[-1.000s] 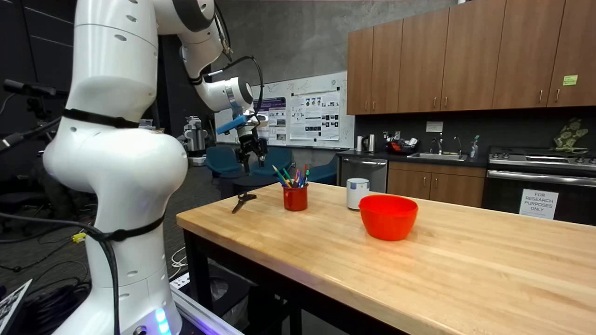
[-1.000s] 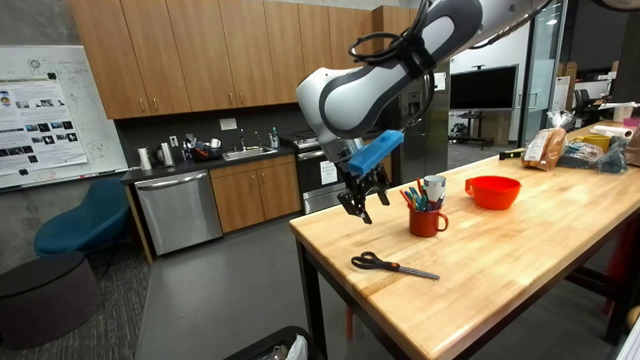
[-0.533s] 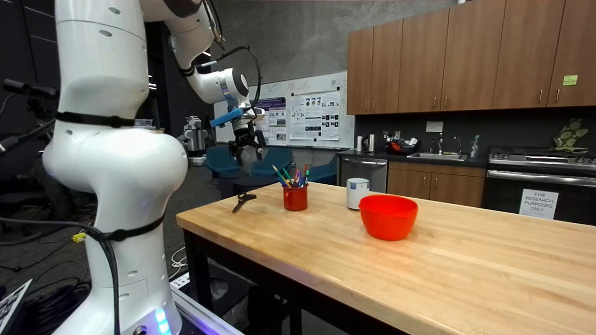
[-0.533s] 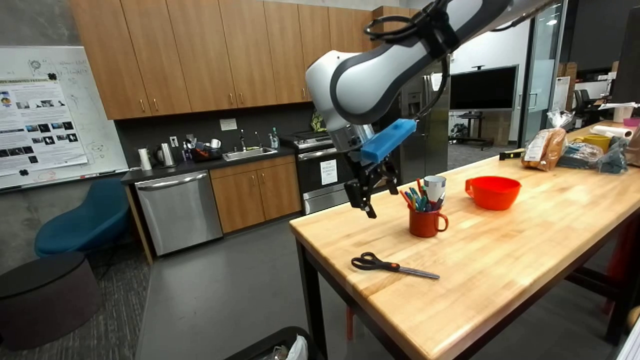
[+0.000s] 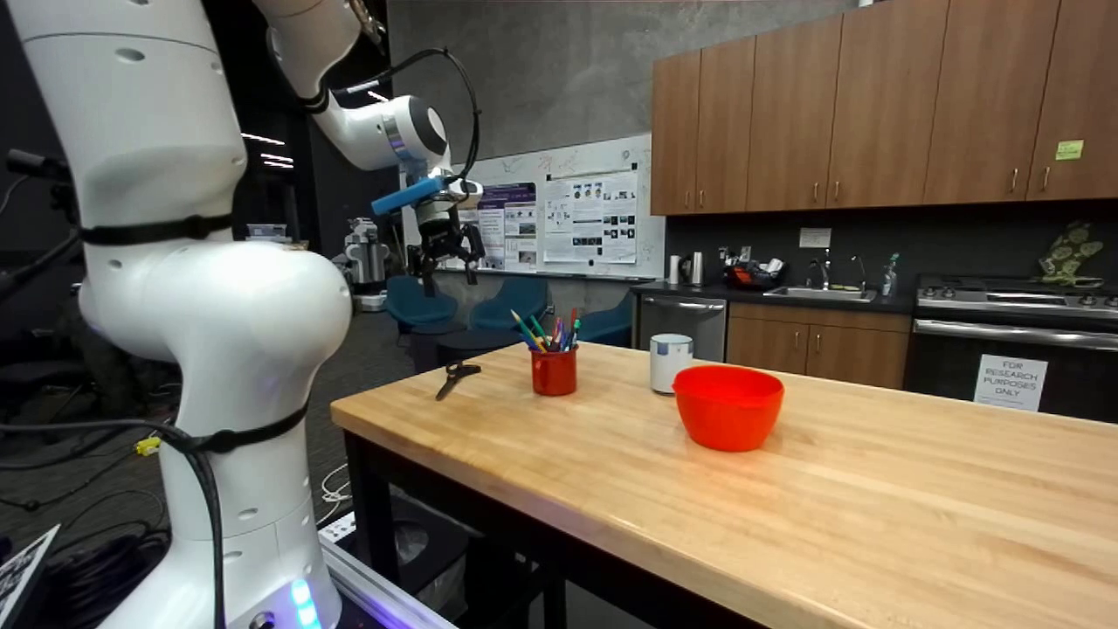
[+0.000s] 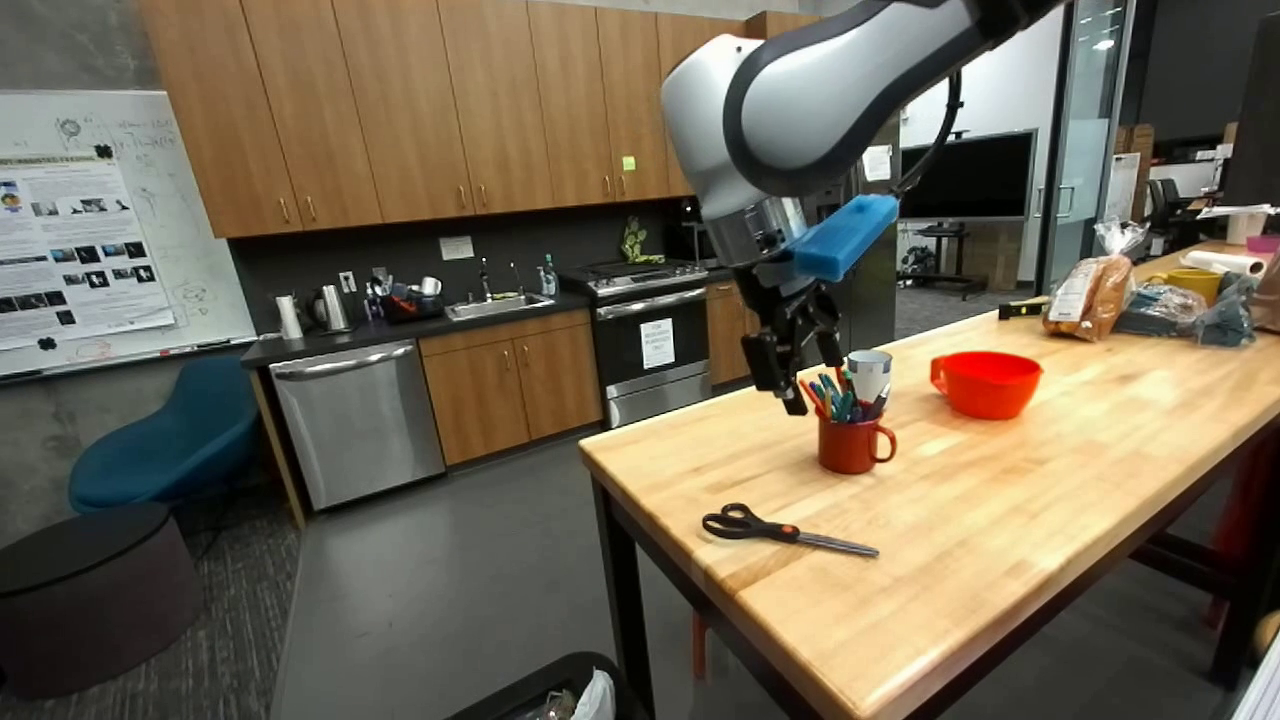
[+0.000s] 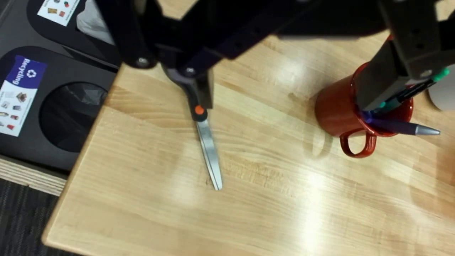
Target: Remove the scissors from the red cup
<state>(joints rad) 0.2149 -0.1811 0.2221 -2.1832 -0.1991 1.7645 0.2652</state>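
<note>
The scissors (image 5: 457,376), with black handles and grey blades, lie flat on the wooden table, outside the red cup. They also show in the other views (image 6: 768,529) (image 7: 210,154); in the wrist view the gripper hides part of the handles. The red cup (image 5: 555,374) stands upright, holding several pens and pencils (image 6: 840,400). It shows in an exterior view (image 6: 848,448) and at the right of the wrist view (image 7: 334,106). My gripper (image 6: 814,385) is open and empty, held in the air above the table, apart from scissors and cup. Its fingers are spread wide in the wrist view (image 7: 287,105).
A white mug (image 5: 671,363) and a wide red bowl (image 5: 729,411) stand on the table beyond the cup. A bread bag (image 6: 1088,298) and other items lie at the far end. The table's edge and a dark recycling bin (image 7: 21,96) are near the scissors.
The arm and open gripper have risen; the gripper has shifted left in one exterior view and right in another. The scissors, cup, mug and bowl have not moved.
</note>
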